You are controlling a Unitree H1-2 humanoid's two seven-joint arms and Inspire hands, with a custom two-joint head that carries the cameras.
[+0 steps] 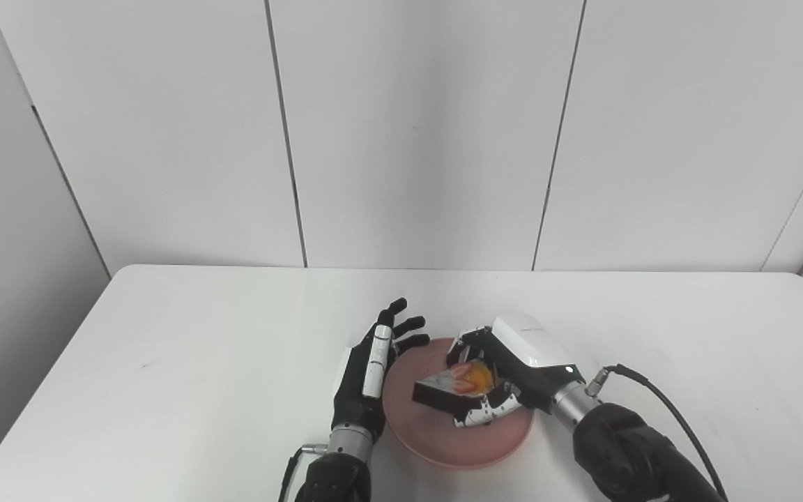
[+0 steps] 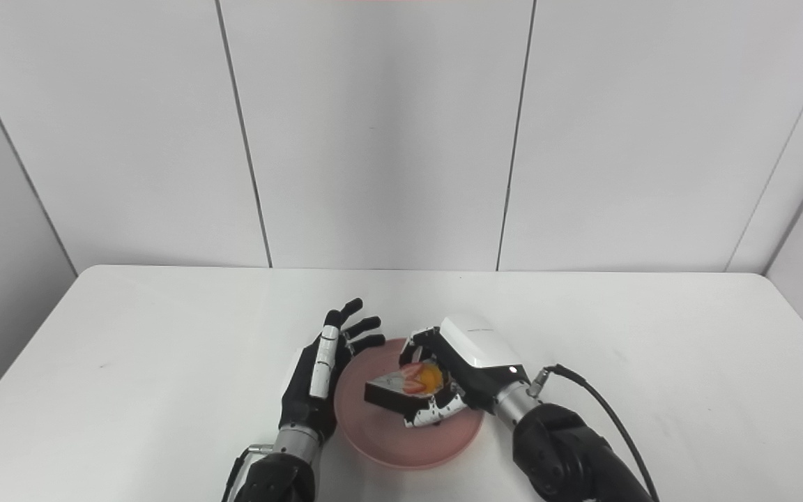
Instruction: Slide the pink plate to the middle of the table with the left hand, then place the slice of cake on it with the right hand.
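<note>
Both hands sat low in the centre of the frame, on either side of the pink plate, which lay near the middle of the white table. The right hand had its fingers curled around the slice of cake, holding it over the plate's middle; whether the slice already rested on the plate could not be told. The left hand stood edge-on just beside the plate's left rim, fingers spread and holding nothing. The slice looked light and probably soft, with a dark base and fruit on top, so it likely wanted gentle pressure on its firmer sides, never on the topping. The plate seemed stiff and smooth, apt to slide if nudged.
</note>
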